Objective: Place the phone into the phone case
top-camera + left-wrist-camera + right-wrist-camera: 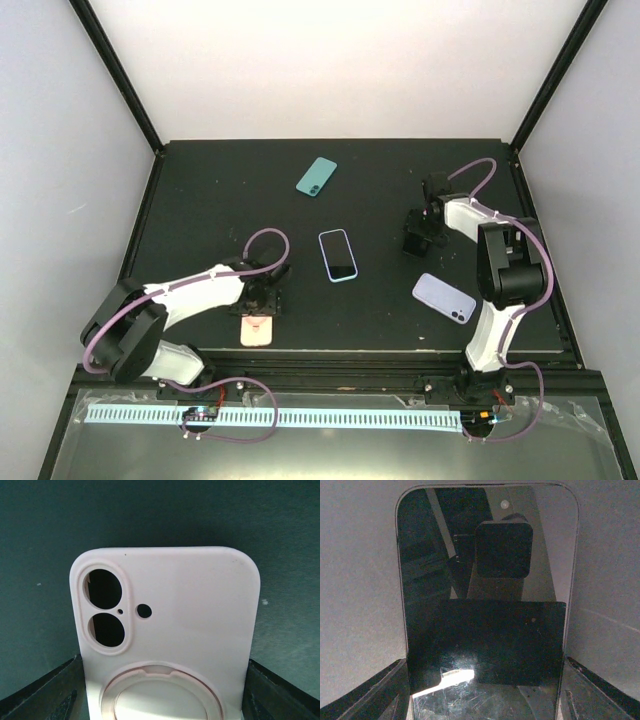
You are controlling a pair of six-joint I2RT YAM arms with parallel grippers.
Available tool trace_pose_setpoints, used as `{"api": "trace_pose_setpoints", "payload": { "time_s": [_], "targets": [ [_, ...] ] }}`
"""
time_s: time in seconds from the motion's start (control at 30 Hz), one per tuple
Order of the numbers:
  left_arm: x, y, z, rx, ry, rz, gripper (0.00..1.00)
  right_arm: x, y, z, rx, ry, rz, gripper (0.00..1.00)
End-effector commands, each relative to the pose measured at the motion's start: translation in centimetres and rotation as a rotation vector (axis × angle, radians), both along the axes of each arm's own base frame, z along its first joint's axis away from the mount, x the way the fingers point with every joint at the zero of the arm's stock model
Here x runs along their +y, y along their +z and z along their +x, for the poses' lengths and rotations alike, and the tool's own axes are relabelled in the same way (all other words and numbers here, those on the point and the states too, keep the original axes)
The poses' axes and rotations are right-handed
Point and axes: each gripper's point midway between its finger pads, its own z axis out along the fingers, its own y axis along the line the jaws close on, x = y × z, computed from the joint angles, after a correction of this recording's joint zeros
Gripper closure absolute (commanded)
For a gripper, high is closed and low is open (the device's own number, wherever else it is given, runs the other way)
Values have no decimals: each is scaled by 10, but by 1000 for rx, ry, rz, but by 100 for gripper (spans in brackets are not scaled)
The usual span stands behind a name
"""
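The teal-green phone (316,177) lies back up at the far middle of the black mat, held by neither gripper. The lavender phone case (444,297) lies at the near right, beside the right arm. My right gripper (418,238) is between them, its fingers (380,690) closed against the sides of a black-screened phone (485,580) whose body colour I cannot tell. My left gripper (262,300) is at the near left, shut on the sides of a pink case with a ring mark (170,610), which lies near the front edge (257,331).
A light blue-rimmed phone (338,255) lies screen up in the middle of the mat. White walls and black frame posts enclose the mat. The front rail (340,378) runs along the near edge.
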Motion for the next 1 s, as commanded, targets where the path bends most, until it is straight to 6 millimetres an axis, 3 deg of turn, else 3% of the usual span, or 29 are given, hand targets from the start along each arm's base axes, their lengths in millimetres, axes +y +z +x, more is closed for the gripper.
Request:
{"api": "trace_pose_setpoints", "payload": {
  "time_s": [0.0, 0.3, 0.53, 0.87, 0.97],
  "targets": [
    [-42, 23, 22, -76, -88, -176, 28, 12, 14, -1, -53, 51, 54, 33],
    [-113, 64, 30, -88, -162, -583, 31, 38, 43, -15, -137, 134, 167, 34],
    [-155, 95, 39, -101, -165, -912, 31, 69, 56, -49, -167, 201, 296, 34],
    [-176, 112, 53, -124, -185, -1043, 31, 118, 58, -114, -151, 344, 395, 34],
    [-178, 111, 53, -115, -183, -1076, 31, 145, 61, -137, -147, 416, 450, 34]
  ]
}}
